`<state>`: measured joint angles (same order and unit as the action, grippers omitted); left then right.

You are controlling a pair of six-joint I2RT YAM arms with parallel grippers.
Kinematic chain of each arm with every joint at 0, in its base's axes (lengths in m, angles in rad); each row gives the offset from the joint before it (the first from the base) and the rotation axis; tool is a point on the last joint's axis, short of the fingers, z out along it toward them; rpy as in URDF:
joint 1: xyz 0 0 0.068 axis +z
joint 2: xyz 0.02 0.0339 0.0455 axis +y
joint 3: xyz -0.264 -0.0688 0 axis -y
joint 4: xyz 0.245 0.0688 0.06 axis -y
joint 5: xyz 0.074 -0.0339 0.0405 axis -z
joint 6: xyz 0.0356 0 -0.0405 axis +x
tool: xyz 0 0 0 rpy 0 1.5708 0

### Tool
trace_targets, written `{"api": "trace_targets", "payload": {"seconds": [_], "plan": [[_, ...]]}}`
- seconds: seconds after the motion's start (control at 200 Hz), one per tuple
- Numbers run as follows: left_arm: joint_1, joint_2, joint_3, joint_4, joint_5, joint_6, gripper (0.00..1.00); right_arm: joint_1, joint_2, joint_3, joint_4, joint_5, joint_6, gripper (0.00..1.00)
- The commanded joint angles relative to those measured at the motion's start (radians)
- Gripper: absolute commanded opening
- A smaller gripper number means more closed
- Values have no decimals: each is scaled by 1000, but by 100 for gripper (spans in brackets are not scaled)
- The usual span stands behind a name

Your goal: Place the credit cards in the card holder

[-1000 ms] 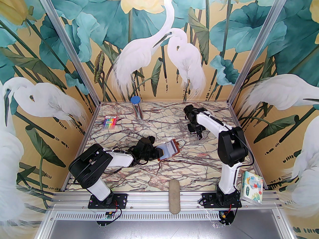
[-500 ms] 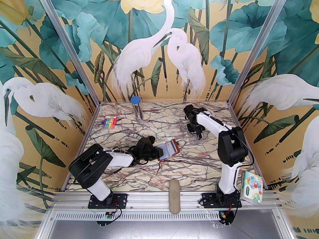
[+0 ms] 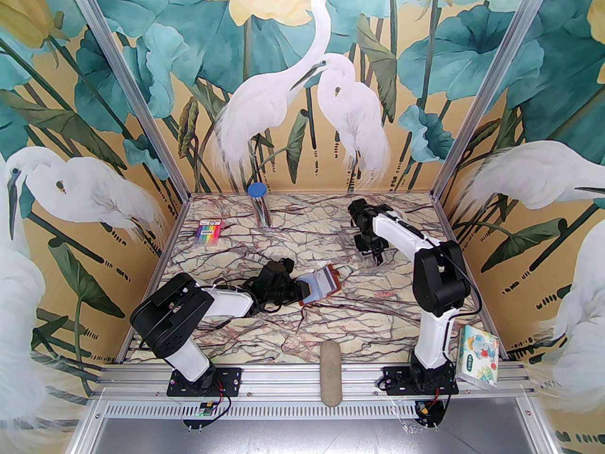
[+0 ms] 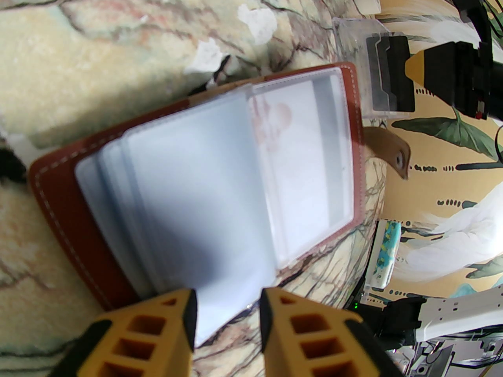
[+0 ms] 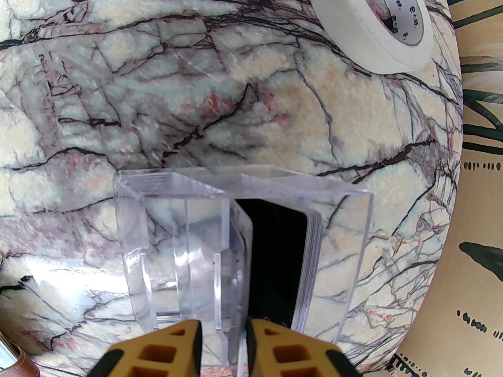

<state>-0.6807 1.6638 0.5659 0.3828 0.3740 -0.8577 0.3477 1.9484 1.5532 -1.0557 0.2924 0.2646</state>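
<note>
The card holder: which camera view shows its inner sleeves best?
The left wrist view: the card holder lies open and close, its clear sleeves plain. The top external view shows the card holder small and far. The right wrist view catches its brown corner at lower left.

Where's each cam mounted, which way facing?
Top external: above, behind the bases, facing down at the table; left arm, right arm show.
Left wrist: looks past jaws of the left gripper at the open card holder.
Right wrist: looks past jaws of the right gripper into the clear box holding credit cards.
Shared: both wrist views show the clear box.
</note>
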Motion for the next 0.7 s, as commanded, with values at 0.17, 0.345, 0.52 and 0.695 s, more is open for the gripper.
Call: {"api": "trace_targets", "payload": {"seconds": [0.17, 0.345, 0.52, 0.695], "plan": [[3, 49, -4, -68, -12, -4, 35, 10, -24, 3, 14, 43, 11, 28], [3, 47, -6, -68, -12, -6, 35, 9, -23, 0, 16, 44, 13, 28], [3, 49, -6, -67, -12, -5, 36, 10, -34, -5, 16, 38, 16, 27], [3, 49, -4, -68, -10, -6, 35, 10, -49, -1, 13, 12, 15, 27]]}}
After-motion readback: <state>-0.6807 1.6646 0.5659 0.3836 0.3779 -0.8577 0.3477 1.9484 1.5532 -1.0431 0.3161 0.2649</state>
